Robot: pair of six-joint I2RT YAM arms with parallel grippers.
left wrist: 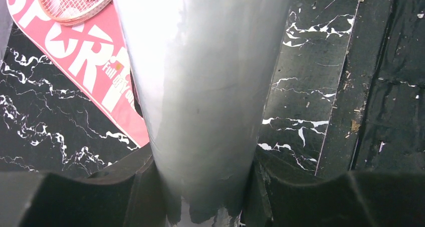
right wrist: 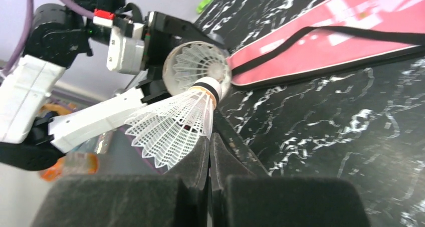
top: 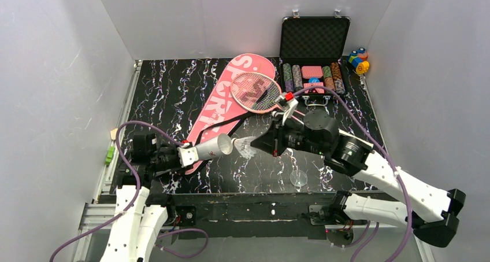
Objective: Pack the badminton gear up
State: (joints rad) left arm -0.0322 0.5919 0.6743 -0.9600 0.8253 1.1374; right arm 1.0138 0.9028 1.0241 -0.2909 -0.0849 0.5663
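My left gripper [top: 186,157] is shut on the white tube [top: 209,149] and holds it tilted above the table, with its open mouth facing right. In the left wrist view the tube [left wrist: 205,86] fills the gap between the jaws of that gripper [left wrist: 205,187]. My right gripper [top: 264,143] is shut on the skirt of a white shuttlecock [top: 247,148], whose cork end sits just at the tube's mouth. In the right wrist view the gripper [right wrist: 209,137] pinches this shuttlecock [right wrist: 175,122], and another shuttlecock [right wrist: 198,66] sits inside the tube. The pink "SPORT" bag [top: 222,103] lies behind, with a red-framed racket [top: 256,91] on it.
The open black case of poker chips [top: 314,65] stands at the back right, with small coloured toy blocks [top: 358,60] beside it. A clear round cap [top: 299,178] lies near the table's front edge. The bag's black strap [right wrist: 351,34] trails over the table.
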